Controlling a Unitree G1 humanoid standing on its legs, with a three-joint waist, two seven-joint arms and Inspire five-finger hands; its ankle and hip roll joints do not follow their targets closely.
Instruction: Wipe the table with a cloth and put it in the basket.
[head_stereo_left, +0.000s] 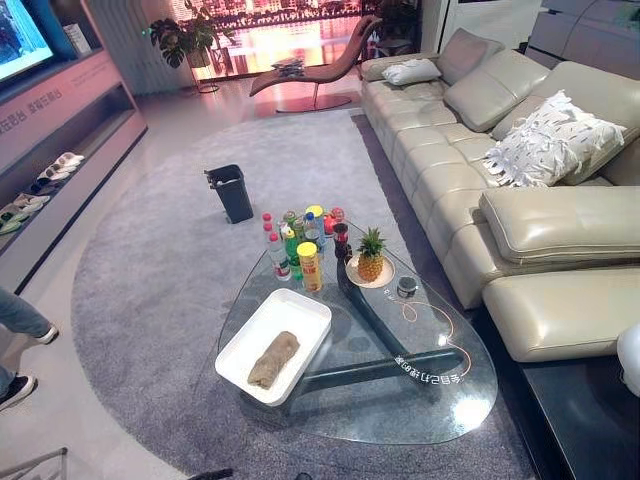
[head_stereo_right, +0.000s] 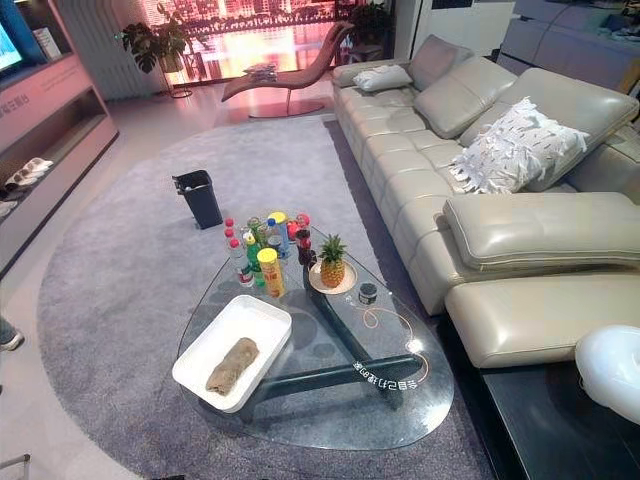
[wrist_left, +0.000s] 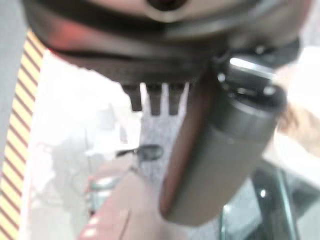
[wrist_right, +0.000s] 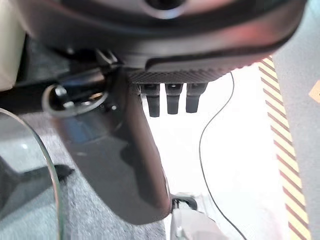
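Observation:
A rolled brown cloth (head_stereo_left: 273, 360) lies inside a white rectangular basket (head_stereo_left: 262, 322) on the near left part of the glass coffee table (head_stereo_left: 420, 400). The same cloth (head_stereo_right: 232, 365) and basket (head_stereo_right: 245, 315) appear in the right eye view. In the left wrist view my left hand (wrist_left: 220, 145) hangs with relaxed fingers (wrist_left: 154, 102) and holds nothing. In the right wrist view my right hand (wrist_right: 120, 165) is likewise relaxed and empty, beside the table's glass edge (wrist_right: 50, 170). Both hands are away from the cloth.
Several bottles and cans (head_stereo_left: 300, 240) crowd the table's far end, next to a pineapple (head_stereo_left: 371, 255) on a plate and a small dark round object (head_stereo_left: 406, 287). A beige sofa (head_stereo_left: 500, 200) runs along the right. A black bin (head_stereo_left: 231, 192) stands on the rug. A person's legs (head_stereo_left: 20, 320) are at the left.

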